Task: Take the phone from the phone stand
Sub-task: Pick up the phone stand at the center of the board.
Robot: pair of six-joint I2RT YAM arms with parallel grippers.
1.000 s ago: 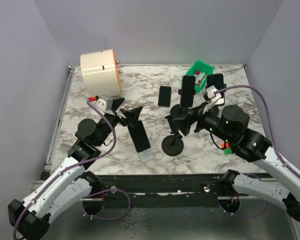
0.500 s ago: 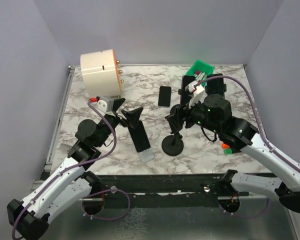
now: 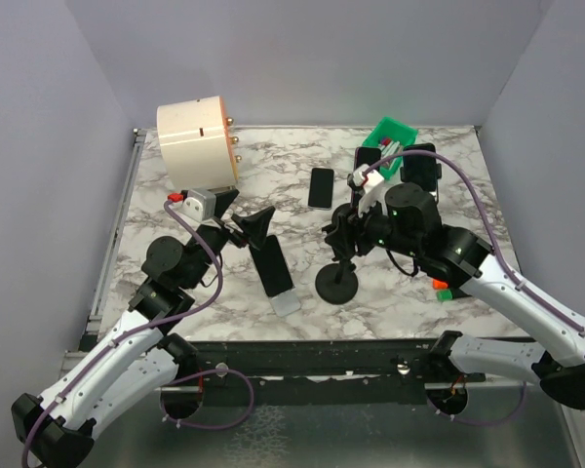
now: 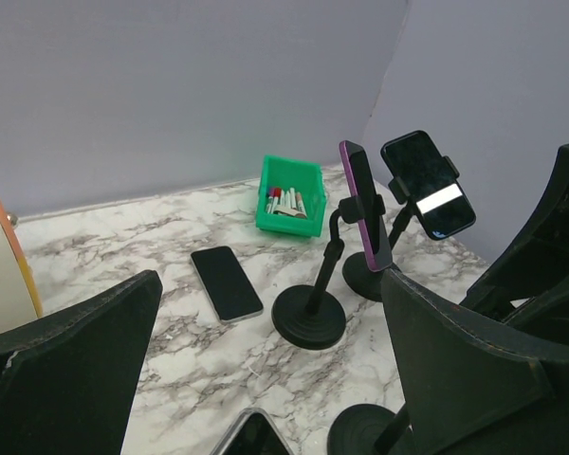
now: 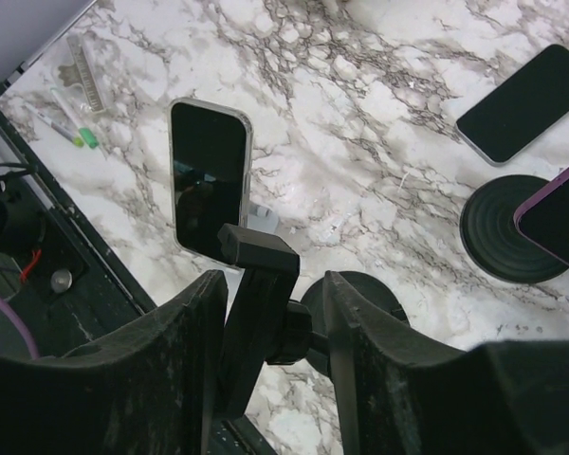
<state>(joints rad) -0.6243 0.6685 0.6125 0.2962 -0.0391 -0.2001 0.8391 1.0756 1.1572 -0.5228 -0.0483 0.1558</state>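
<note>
**Status.** My right gripper (image 5: pixel 275 318) straddles the cradle of a black phone stand with a round base (image 5: pixel 256 251), and that cradle is empty. The jaws are about half narrowed, one on each side of the cradle arm. I cannot tell whether the pads press on it. A dark-screened phone with a pale rim (image 5: pixel 207 175) rests on a small pale stand on the marble-pattern table (image 3: pixel 292 161), just to the left of this gripper. I judge the removal done for this stand, if it is the stand meant.

**Remaining.** Beyond the right gripper, a purple-cased phone (image 4: pixel 363 204) and a black phone with a white band (image 4: pixel 427 183) each sit clamped in a further stand. If either one is the target, the lift is not yet made.

**Left arm.** My left gripper (image 3: pixel 246 216) is spread wide and holds nothing.

**Limits.** The right wrist view cuts off the purple-cased phone at its edge. In the top view the right arm hides the straddled cradle.
</note>
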